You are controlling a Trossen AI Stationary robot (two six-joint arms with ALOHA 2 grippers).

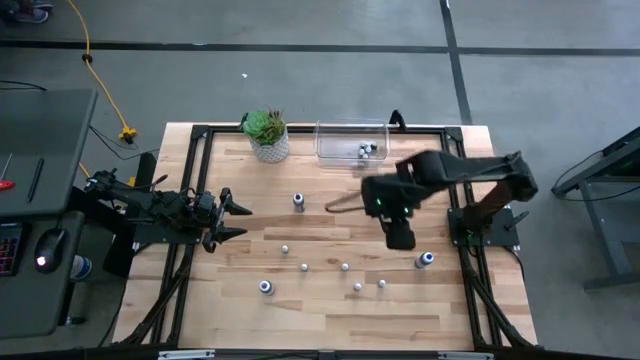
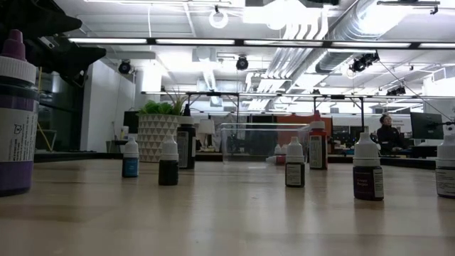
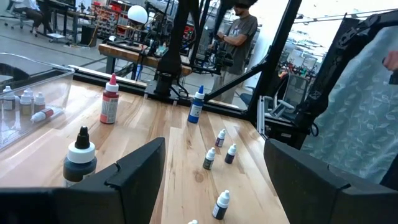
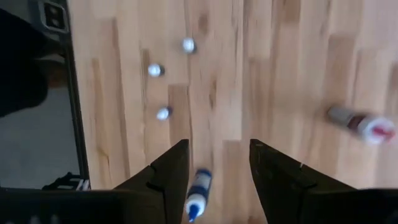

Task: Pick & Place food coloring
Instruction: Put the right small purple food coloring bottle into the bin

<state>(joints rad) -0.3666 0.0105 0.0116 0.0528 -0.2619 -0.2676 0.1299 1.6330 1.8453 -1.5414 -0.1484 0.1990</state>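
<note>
Bin (image 1: 351, 140): clear plastic, far table edge, holding several small food-coloring bottles (image 1: 367, 151).
Table (image 1: 330, 310): remaining bottles (image 1: 345, 267) stand scattered.
Right gripper (image 1: 400, 238): fingers parted, empty, above blue-capped bottle (image 4: 198, 191).
Left gripper (image 1: 236, 221): fingers spread, empty, at left.

From my station I see a grey concrete floor (image 1: 300, 90) crossed by dark tape lines, with a yellow cable (image 1: 100, 75) trailing over it. The light wooden desk (image 1: 330, 300) sits in a black frame. Beyond it opens a workshop hall: white ceiling ducts (image 2: 355, 21), strip lights (image 2: 213, 43), a black rack (image 2: 284, 99) and monitors. One person (image 2: 387, 134) sits far off; another (image 3: 239, 43) stands close by the frame.
</note>
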